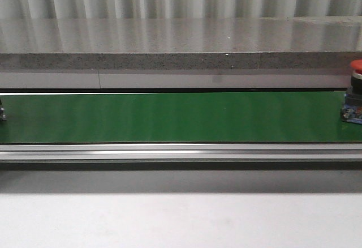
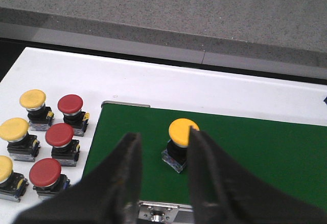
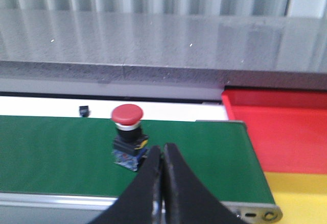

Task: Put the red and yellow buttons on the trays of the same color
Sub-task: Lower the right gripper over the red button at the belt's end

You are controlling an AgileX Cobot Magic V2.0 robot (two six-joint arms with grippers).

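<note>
Left hand (image 2: 161, 178) open, yellow button (image 2: 181, 138) beyond, spare buttons (image 2: 59, 141) beside

Belt mostly open
Only the red button (image 1: 354, 92) at the green belt (image 1: 181, 118)'s right end and the yellow one at its left end block passage; the middle lies bare.

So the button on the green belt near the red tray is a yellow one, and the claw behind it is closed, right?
Not quite: that button is red, as the right wrist view shows. It does stand on the belt near the red tray, and the right gripper is closed.
</note>
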